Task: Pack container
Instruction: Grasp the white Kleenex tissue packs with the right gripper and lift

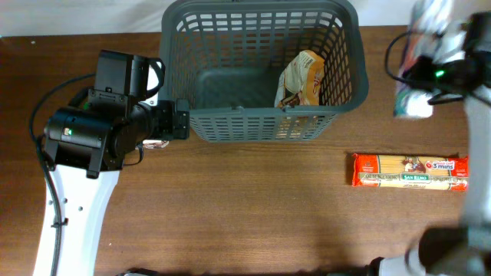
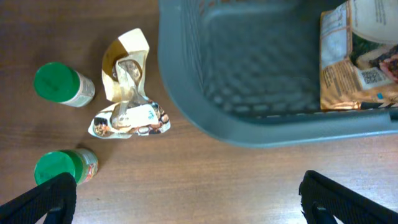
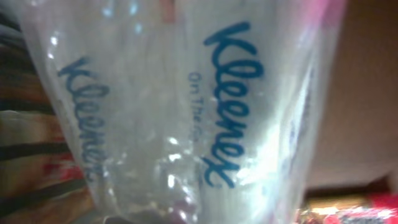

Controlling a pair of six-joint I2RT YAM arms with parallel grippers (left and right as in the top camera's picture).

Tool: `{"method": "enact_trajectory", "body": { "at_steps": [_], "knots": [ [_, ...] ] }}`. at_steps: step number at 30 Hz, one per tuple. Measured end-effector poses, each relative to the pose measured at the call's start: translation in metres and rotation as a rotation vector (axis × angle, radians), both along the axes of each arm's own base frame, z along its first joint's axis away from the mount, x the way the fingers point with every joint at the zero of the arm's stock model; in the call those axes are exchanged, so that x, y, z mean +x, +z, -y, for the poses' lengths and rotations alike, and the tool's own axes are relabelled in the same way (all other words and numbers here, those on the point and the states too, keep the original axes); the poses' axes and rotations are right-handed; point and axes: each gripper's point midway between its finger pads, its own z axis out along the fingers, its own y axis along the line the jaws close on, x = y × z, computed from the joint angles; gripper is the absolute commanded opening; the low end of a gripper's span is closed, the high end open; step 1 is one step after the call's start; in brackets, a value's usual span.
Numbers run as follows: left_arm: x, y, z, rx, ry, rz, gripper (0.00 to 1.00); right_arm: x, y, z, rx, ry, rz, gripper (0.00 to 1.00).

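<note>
Right gripper (image 1: 416, 98), clamped we judge on a Kleenex pack (image 3: 205, 106), hangs just right of the container (image 1: 261, 124), which stands between both arms; left gripper (image 1: 181, 119) gapes empty at its left wall; we read mid-carry, next needing clearance over the rim, then release.

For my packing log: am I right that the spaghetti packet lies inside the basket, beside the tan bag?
Not quite: the overhead view shows the spaghetti packet on the table, outside the basket; the tan bag is inside.
</note>
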Motion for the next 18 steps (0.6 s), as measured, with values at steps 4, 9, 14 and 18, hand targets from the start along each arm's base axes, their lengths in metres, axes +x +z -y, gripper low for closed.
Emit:
{"method": "enact_trajectory", "body": {
  "at_steps": [4, 9, 14, 18],
  "knots": [
    [0.007, 0.005, -0.007, 0.033, 0.028, 0.038, 0.99, -0.029, 0.093, -0.038, -0.099, 0.125, 0.241, 0.04],
    [0.019, 0.016, -0.028, 0.131, 0.111, 0.112, 0.99, -0.058, 0.129, -0.123, -0.219, 0.502, 0.377, 0.04],
    [0.028, 0.027, -0.047, 0.193, 0.191, 0.171, 0.99, -0.047, 0.102, -0.196, -0.368, 0.914, 0.398, 0.04],
    [0.028, 0.029, -0.087, 0.179, 0.370, 0.183, 0.99, -0.011, 0.071, -0.235, -0.463, 1.108, 0.421, 0.04]
  ]
}}
